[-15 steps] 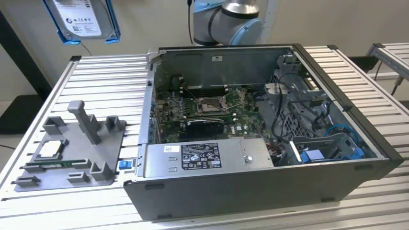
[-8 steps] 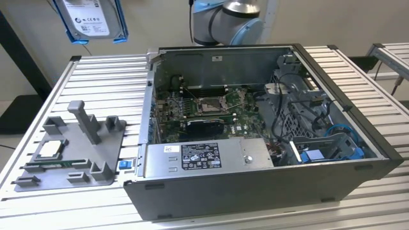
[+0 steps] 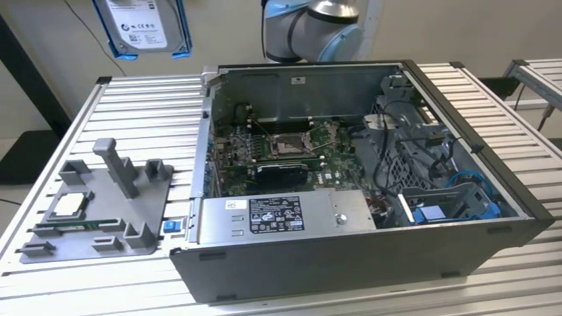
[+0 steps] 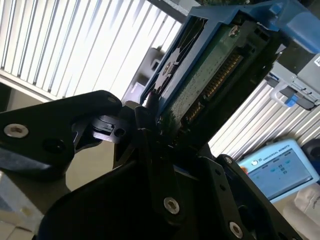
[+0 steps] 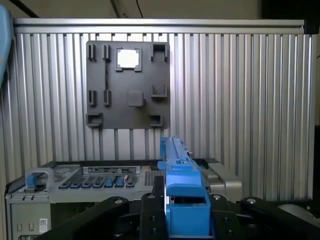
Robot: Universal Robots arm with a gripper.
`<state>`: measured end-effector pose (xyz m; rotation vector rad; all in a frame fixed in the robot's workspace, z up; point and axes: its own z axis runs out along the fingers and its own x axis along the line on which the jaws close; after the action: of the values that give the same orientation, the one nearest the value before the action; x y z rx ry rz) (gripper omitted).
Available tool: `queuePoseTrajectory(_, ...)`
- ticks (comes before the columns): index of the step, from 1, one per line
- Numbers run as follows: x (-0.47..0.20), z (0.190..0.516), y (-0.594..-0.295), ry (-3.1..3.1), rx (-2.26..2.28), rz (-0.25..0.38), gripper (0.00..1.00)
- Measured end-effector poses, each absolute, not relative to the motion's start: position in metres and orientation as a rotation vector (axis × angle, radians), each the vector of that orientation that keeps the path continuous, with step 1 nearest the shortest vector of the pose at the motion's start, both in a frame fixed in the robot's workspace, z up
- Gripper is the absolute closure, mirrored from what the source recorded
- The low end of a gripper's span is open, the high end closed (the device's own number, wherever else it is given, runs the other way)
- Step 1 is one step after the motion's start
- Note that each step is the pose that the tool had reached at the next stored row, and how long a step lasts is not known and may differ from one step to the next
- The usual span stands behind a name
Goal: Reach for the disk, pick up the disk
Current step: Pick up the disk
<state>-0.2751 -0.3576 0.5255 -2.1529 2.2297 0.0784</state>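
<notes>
Blue-bracketed silver disk (image 3: 141, 26): you see it hanging high over the table (image 3: 131, 105), at the top of the exterior view toward that view's left, white label facing the camera and well apart from everything below. Gripper (image 5: 185, 207): closed onto the disk, and in both wrist views its black fingers (image 5: 150, 207) press against the two sides of the blue bracket while the disk stands out edge-on from between them. In the second wrist view you also see the disk's green board face and a row of connector pins. Arm (image 3: 307, 26): grey and light-blue joint, behind the case. Case (image 3: 351, 263): dark, open, lying on the ribbed metal table, with board and cables exposed. Tray (image 3: 114, 197): grey with upright posts, flat on the table just beside the case on the exterior view's left. Chip (image 3: 70, 205): small, square, silver, seated in the tray.
</notes>
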Motion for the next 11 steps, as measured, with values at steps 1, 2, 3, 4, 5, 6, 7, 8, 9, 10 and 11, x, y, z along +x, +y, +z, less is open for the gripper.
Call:
queuePoseTrajectory(1, -0.272, 0.526, -0.358, 2.23, -2.153, 0.078, 1.0)
queuePoseTrajectory(2, -0.269, 0.525, -0.358, 2.23, -2.153, 0.078, 1.0)
queuePoseTrajectory(3, -0.266, 0.525, -0.358, 2.23, -2.153, 0.078, 1.0)
queuePoseTrajectory(4, -0.263, 0.526, -0.358, 2.23, -2.153, 0.078, 1.0)
queuePoseTrajectory(5, -0.26, 0.525, -0.358, 2.23, -2.153, 0.078, 1.0)
queuePoseTrajectory(6, -0.257, 0.526, -0.358, 2.23, -2.153, 0.078, 1.0)
queuePoseTrajectory(7, -0.254, 0.525, -0.358, 2.23, -2.153, 0.078, 1.0)
queuePoseTrajectory(8, -0.251, 0.525, -0.358, 2.23, -2.153, 0.078, 1.0)
queuePoseTrajectory(9, -0.249, 0.525, -0.358, 2.23, -2.153, 0.078, 1.0)
queuePoseTrajectory(10, -0.246, 0.525, -0.358, 2.23, -2.153, 0.078, 1.0)
queuePoseTrajectory(11, -0.243, 0.526, -0.358, 2.23, -2.153, 0.078, 1.0)
